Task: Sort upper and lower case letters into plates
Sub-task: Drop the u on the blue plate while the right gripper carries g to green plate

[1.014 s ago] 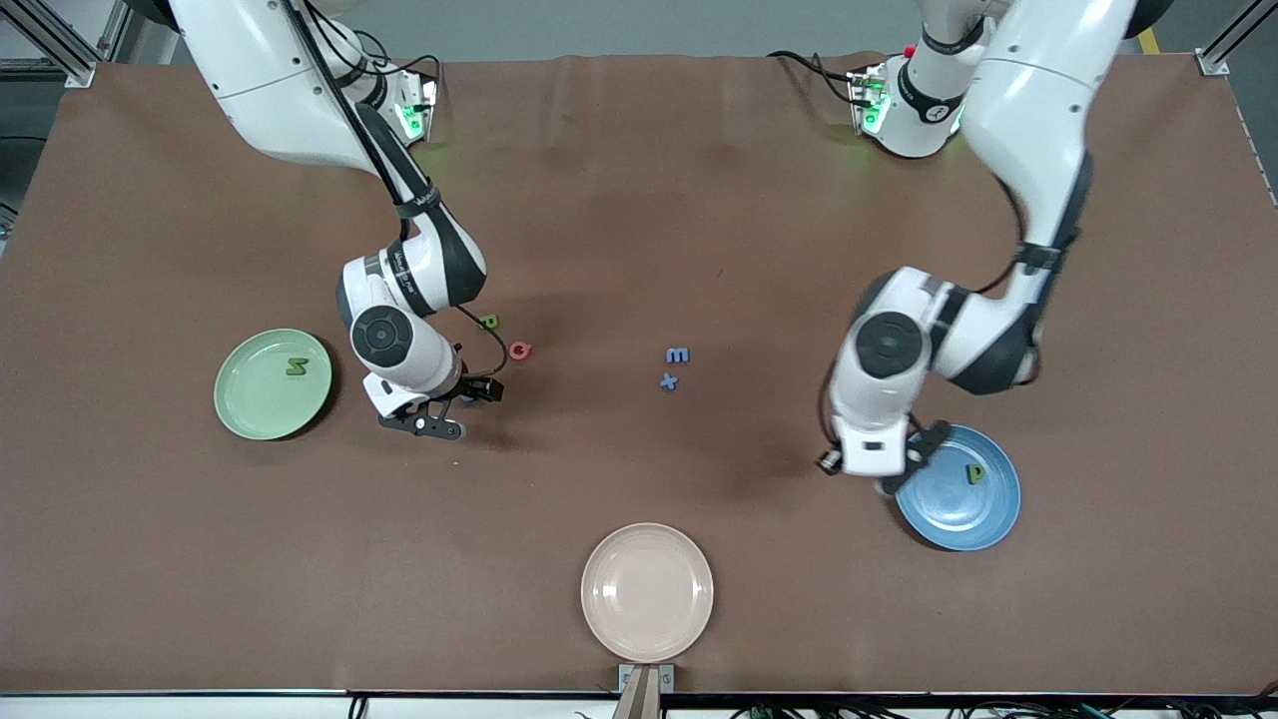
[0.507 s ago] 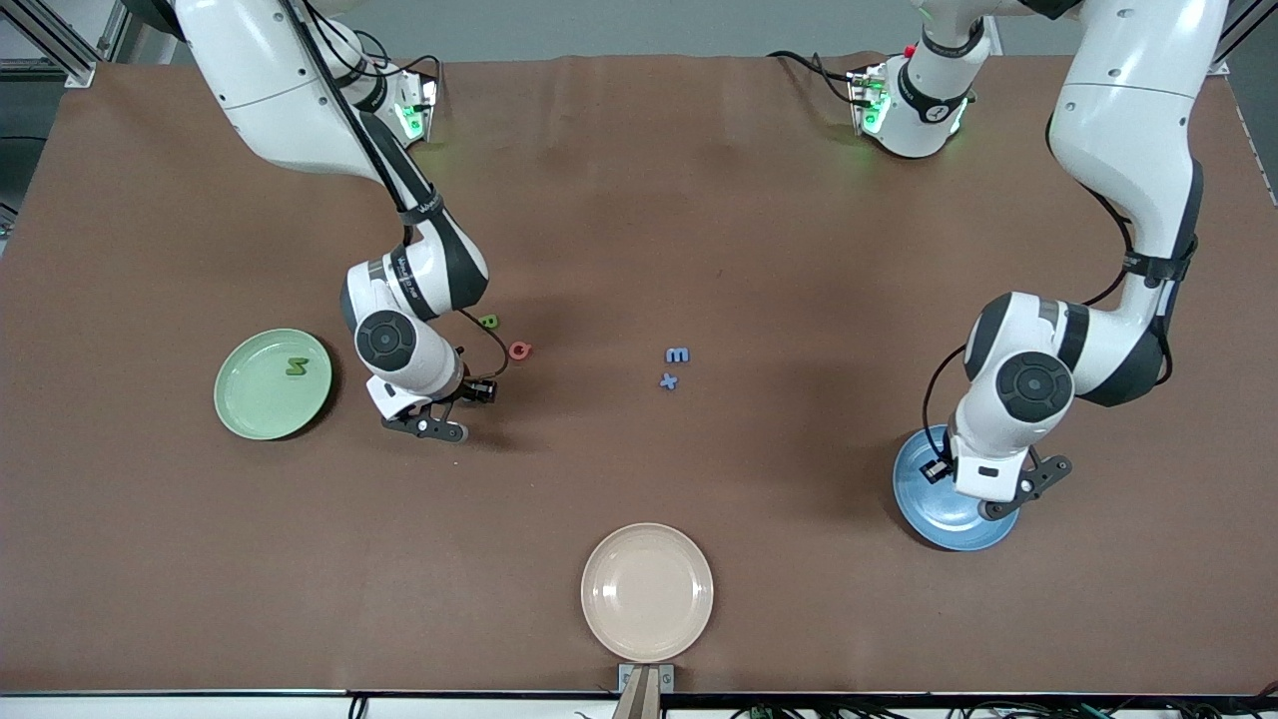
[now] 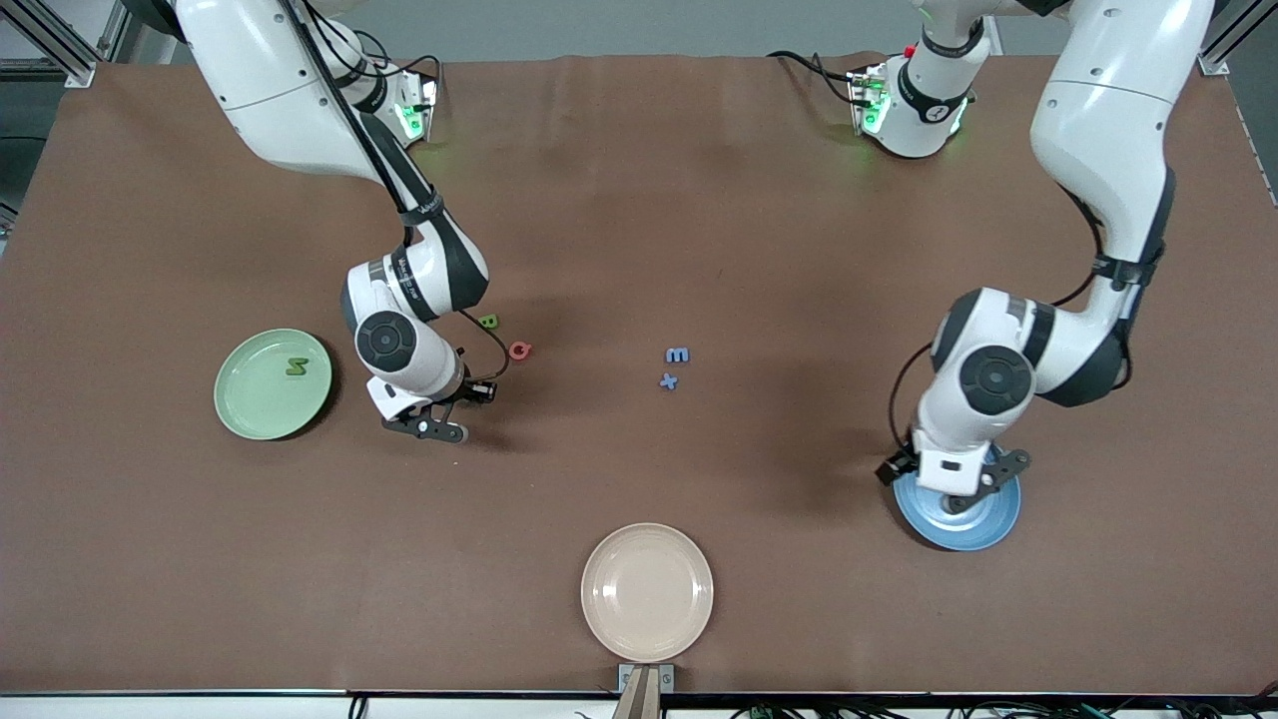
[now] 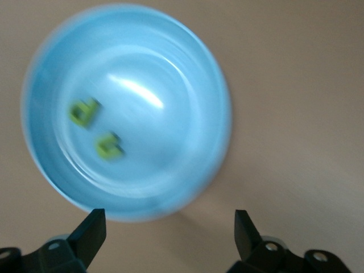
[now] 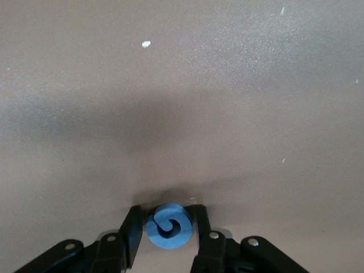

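The mint green plate (image 3: pixel 255 399) lies toward the right arm's end and holds one green letter (image 3: pixel 297 366). The blue plate (image 3: pixel 973 529) lies toward the left arm's end. It takes up the left part of the left wrist view (image 4: pixel 170 68) and holds two green letters (image 4: pixel 84 111) (image 4: pixel 108 146). My left gripper (image 3: pixel 957 491) hangs open and empty over the blue plate (image 4: pixel 170 219). My right gripper (image 3: pixel 429 427) is low at the table beside the green plate. It is closing (image 5: pixel 168 224) on a round blue letter (image 5: pixel 169 228).
Loose letters lie mid-table: a green one (image 3: pixel 488 322) and a red one (image 3: pixel 520 350) close to the right arm, a blue m (image 3: pixel 678 355) and a blue x (image 3: pixel 669 380) at the middle. A beige plate (image 3: pixel 647 591) sits at the near edge.
My left gripper swung from the blue plate's middle-side edge across it toward the left arm's end, then part way back over it. My right gripper has barely moved.
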Available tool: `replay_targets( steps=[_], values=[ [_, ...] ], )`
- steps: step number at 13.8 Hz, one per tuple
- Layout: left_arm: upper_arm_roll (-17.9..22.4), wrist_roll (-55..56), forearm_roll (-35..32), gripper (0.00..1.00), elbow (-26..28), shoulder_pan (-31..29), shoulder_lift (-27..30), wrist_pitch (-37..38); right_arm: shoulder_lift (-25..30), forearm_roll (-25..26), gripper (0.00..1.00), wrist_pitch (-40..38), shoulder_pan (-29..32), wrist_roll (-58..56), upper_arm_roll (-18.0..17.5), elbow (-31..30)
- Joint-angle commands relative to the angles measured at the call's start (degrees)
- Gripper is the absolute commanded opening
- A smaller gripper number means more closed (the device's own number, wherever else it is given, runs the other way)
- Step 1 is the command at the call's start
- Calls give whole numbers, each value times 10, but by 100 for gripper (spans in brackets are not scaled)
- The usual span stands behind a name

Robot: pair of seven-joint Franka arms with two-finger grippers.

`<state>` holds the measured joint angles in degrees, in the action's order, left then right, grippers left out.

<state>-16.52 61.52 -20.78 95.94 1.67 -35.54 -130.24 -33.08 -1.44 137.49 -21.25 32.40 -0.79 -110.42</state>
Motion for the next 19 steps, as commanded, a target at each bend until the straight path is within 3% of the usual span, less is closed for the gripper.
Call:
replay_targets(
  steps=[1,3,6,9,11,15,19],
  values=[
    [-39,72,5,100,-1,25,10,17,-3,-4,32,1,2,7,0,1],
    [-44,115,0,100,-4,80,5,17,-2,-5,23,-3,2,7,0,2],
    [-43,162,-1,100,-32,145,-29,16,20,-3,20,-46,9,-2,1,4],
    [-36,191,-2,99,-49,212,-63,12,85,-2,19,-147,58,-92,2,6],
    [-33,206,-1,98,-49,219,-69,11,128,4,19,-185,109,-166,2,-9],
    [-33,252,0,90,-65,235,-95,-7,150,44,19,-166,217,-321,3,-35],
    [-33,320,1,83,-123,256,-135,-7,141,50,19,-58,286,-420,2,-79]
  ],
)
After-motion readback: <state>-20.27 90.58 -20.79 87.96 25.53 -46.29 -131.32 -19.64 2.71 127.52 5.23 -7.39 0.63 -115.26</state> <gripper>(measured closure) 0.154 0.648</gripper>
